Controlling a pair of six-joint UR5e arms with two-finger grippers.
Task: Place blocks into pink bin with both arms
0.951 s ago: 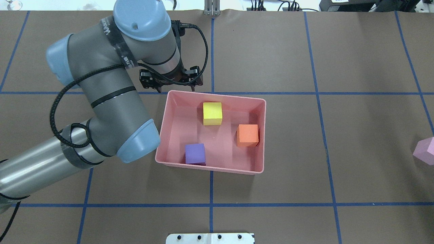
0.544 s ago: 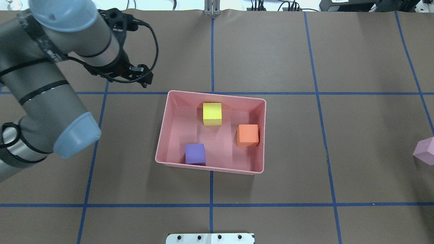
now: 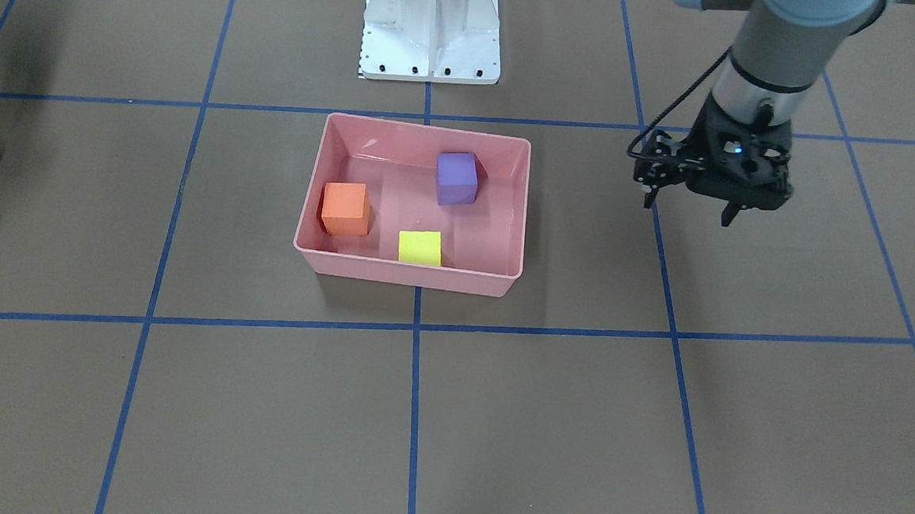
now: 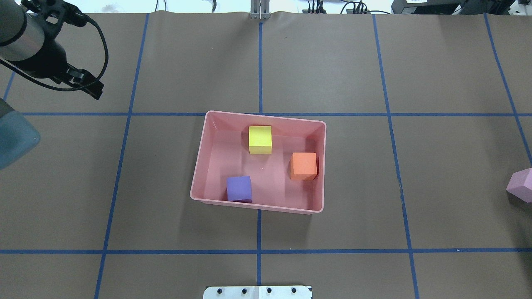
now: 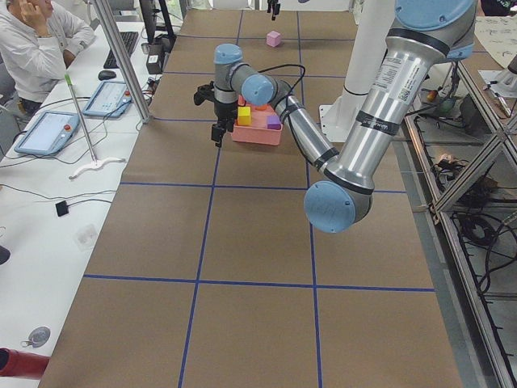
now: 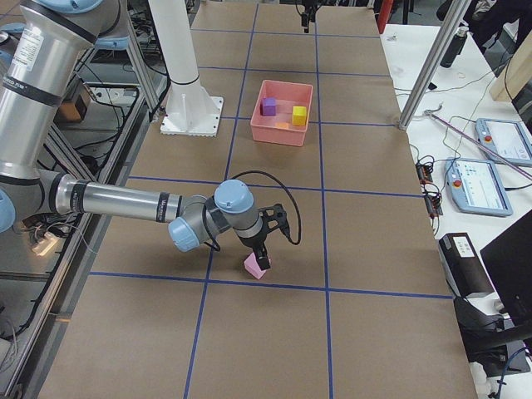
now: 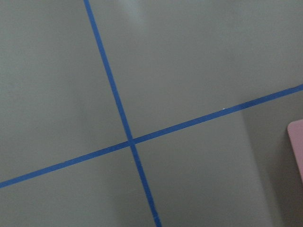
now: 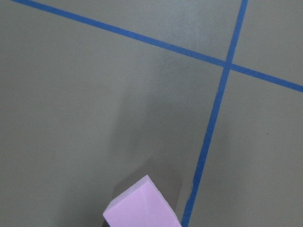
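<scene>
The pink bin (image 4: 266,116) sits mid-table and holds the yellow-green block (image 4: 260,139), the orange block (image 4: 303,165) and the purple block (image 4: 239,188); it also shows in the front view (image 3: 409,274). The light pink block (image 4: 521,185) lies on the table at the far right edge. My left gripper (image 3: 687,209) hangs open and empty over bare table, well off the bin's left side. My right gripper (image 6: 259,256) hovers right above the light pink block (image 6: 255,267); it is open. The right wrist view shows that block (image 8: 142,205) at its bottom edge.
The white pedestal base (image 3: 432,25) stands on the near side of the bin. Blue tape lines (image 4: 258,251) grid the brown table cover. A seated person (image 5: 32,44) and tablets are on a desk beyond the table's far edge.
My left arm has swung away from the bin's far left corner, out toward the table's left edge. The blocks and the bin have not moved.
</scene>
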